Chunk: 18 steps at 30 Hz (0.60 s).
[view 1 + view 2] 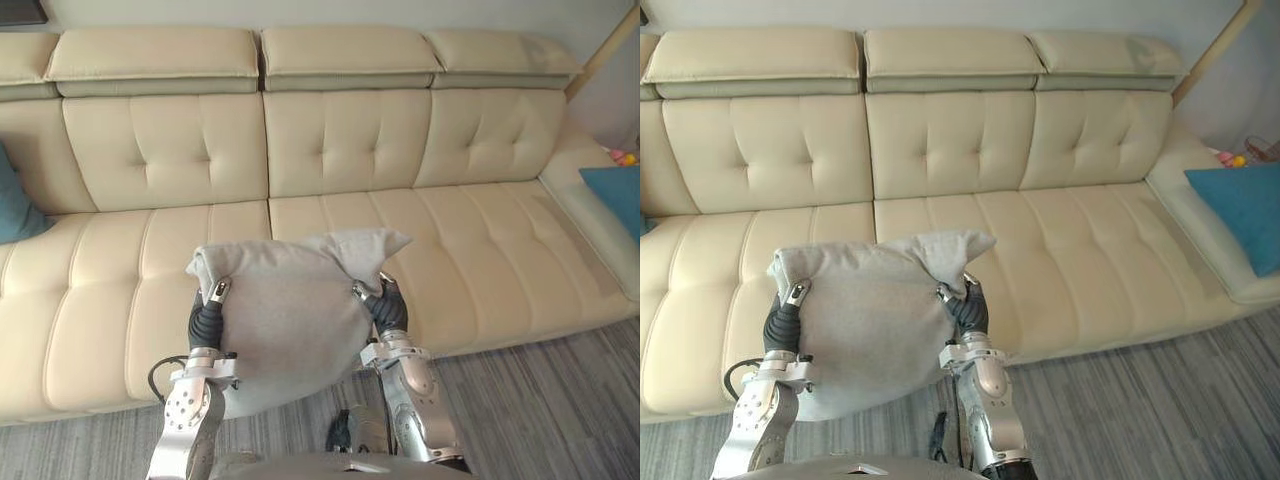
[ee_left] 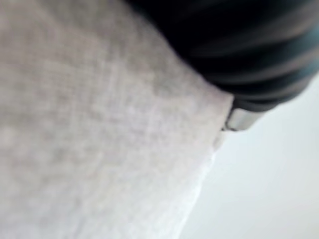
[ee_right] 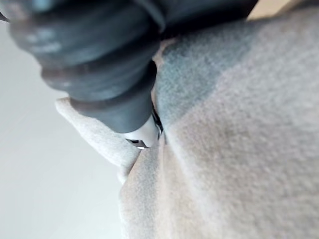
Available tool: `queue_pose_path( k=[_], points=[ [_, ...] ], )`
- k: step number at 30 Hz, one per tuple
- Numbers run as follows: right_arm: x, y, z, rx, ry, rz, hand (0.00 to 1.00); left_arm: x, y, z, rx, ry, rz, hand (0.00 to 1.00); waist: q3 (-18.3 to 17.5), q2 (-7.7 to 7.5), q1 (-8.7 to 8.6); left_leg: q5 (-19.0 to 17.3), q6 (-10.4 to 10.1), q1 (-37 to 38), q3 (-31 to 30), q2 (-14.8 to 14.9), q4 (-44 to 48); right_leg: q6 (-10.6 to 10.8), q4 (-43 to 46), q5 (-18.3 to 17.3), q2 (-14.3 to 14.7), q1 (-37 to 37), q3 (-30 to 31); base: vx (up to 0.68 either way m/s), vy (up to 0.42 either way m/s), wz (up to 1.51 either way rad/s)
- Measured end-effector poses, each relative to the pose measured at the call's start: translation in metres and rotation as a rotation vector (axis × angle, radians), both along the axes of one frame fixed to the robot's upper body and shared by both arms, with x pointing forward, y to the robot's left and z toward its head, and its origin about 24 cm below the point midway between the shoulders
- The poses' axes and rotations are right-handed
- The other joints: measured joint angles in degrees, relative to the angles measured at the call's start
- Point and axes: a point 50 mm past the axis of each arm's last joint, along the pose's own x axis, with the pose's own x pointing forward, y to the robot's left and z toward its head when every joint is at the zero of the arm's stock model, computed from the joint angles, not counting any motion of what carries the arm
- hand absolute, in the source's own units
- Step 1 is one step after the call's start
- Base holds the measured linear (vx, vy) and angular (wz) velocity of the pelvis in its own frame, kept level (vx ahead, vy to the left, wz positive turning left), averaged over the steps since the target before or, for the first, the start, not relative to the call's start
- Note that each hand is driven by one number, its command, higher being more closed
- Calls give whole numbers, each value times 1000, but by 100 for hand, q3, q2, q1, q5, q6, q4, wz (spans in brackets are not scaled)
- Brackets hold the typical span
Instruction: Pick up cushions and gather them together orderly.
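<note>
Plump grey cushion [image 1: 285, 325], one corner peaked, was held up before the sofa [image 1: 480, 240], blue cushion [image 1: 15, 205] at its left end, second blue cushion [image 1: 1240, 215] flat at its right.

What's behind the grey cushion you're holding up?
The cream sofa: its seat shows on either side of and above the grey cushion, held between left hand and right hand. The seat patch and front edge directly behind are covered.
</note>
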Motion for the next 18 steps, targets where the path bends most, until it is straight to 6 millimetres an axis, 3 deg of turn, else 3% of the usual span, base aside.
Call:
queue_pose_path(
  k=[1, 2, 6, 8, 10, 12, 14, 16, 18],
  points=[
    [-2, -1, 0, 0, -1, -2, 100, 2, -2, -2, 4, 1, -15, 100, 21, -5, -40, -194, -81, 84, -76, 0, 110, -145, -411, 575, 46, 168, 62, 379, -100, 16],
    [0, -12, -1, -36, 2, -19, 100, 9, -11, -8, -23, 21, -36, 100, 60, 338, 58, -453, -67, -8, -170, 235, 238, -251, -579, 747, 269, 287, 57, 237, -47, -1],
    [-3, -25, 4, -43, -17, -73, 100, 16, -23, -2, -18, -15, -109, 100, 227, 331, -7, 92, -55, 120, -315, 109, -194, -234, -838, 714, 270, 710, 62, 165, -41, 0],
    [-7, -25, 9, -35, -41, -75, 100, 16, -22, -1, -14, -23, -115, 100, 215, 348, -5, 101, -56, 178, -322, 104, -344, -76, -1169, 771, 285, 860, 56, 59, 14, 18],
    [-9, -24, 8, -29, -36, -74, 100, 15, -21, -2, -14, -16, -110, 100, 211, 339, 73, 118, -28, 133, -326, 89, -475, 5, -1895, 1109, 355, 1133, 56, 15, 65, 8],
    [-11, -24, 5, -31, -24, -67, 100, 13, -20, -3, -15, -10, -108, 100, 212, 349, 131, 118, -27, 137, -366, 86, -489, 23, -2311, 1302, 385, 1338, 40, 73, 96, 10],
    [-11, -24, 3, -31, -14, -63, 100, 13, -21, -3, -16, -9, -108, 100, 205, 386, 140, 146, -79, 169, -414, 154, -464, -3, -2309, 1266, 439, 1392, -20, 99, 90, 14],
    [-12, -25, 2, -31, -9, -64, 100, 13, -21, -4, -17, -7, -112, 100, 205, 379, 140, 159, -107, 150, -371, 194, -199, -45, -2308, 1203, 442, 1535, -61, 103, 78, 13],
    [-13, -26, 3, -36, -12, -64, 100, 12, -22, -4, -22, -5, -116, 100, 222, 324, 128, 183, -221, -215, -194, 175, 894, -79, -2308, 1106, 243, 1774, -73, 51, 93, 19]
  ],
)
